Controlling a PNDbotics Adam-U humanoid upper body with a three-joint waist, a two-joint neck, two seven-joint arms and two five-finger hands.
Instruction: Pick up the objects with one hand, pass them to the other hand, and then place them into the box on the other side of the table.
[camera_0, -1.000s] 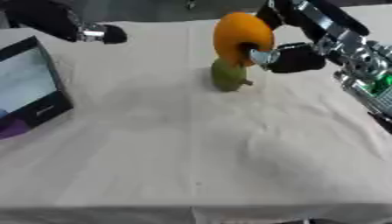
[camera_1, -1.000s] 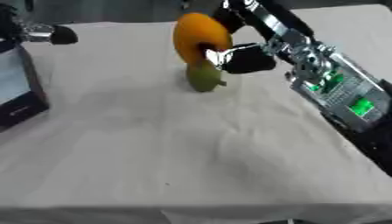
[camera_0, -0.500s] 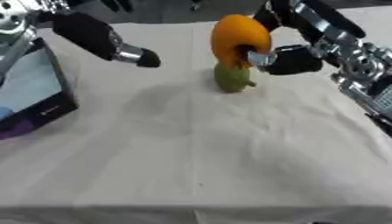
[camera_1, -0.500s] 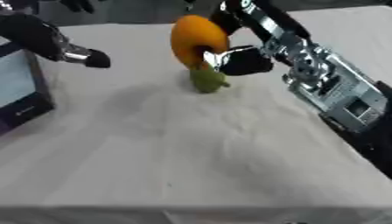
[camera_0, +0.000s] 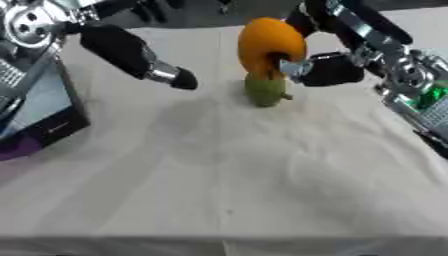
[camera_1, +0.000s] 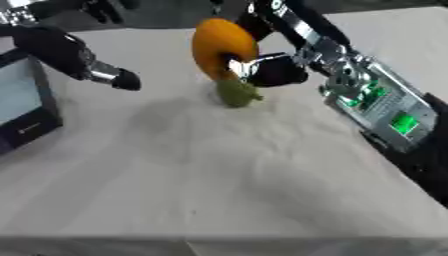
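Note:
My right hand comes in from the upper right and is shut on a round orange fruit, held up above the white cloth. Just below the fruit a small green object stands on the cloth; whether the two touch I cannot tell. My left hand reaches in from the upper left with straight dark fingers pointing toward the fruit, a short way left of it and holding nothing. The box with a pale inside and dark rim stands at the left edge.
The white cloth covers the table and runs down to the front edge. My right forearm, with green-lit electronics, lies along the right side.
My left hand has swung in from the upper left, down and rightward, toward the orange fruit. The right hand holds the fruit in nearly the same spot.

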